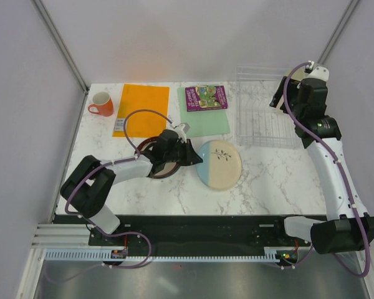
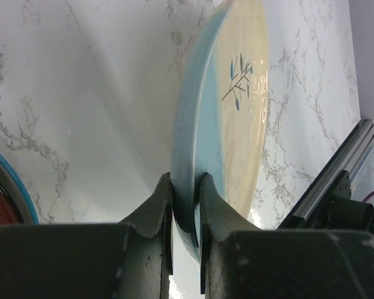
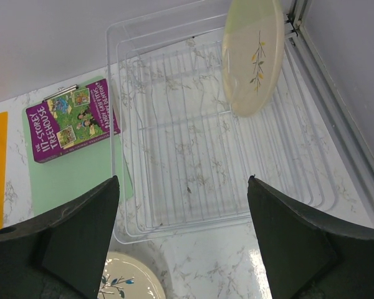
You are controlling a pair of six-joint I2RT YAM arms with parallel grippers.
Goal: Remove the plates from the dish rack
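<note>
- Table (image 1: 268,180): white marble top, carrying everything below.
- Rack (image 1: 265,118): clear wire grid at the far right of the table, just right of the green mat.
- Orange mat (image 1: 140,109): flat, far left.
- Green mat (image 1: 209,121): flat, between the orange mat and the rack.
- Leaf plate (image 1: 218,164): cream and light blue with a sprig, held tilted above table centre, out of the rack.
- Maroon plate (image 1: 165,169): on the table, left of the leaf plate and mostly hidden under the left arm.
- Beige plate (image 3: 252,56): upright in the rack's far-right end.
- Book (image 1: 206,98): purple, on the green mat's far edge.
- Left gripper (image 2: 186,187): narrow, pinching the leaf plate's blue rim.
- Right gripper (image 3: 182,180): wide, holding nothing, above the rack.
- Mug (image 1: 101,104): orange, far-left corner, beside the orange mat.
</note>
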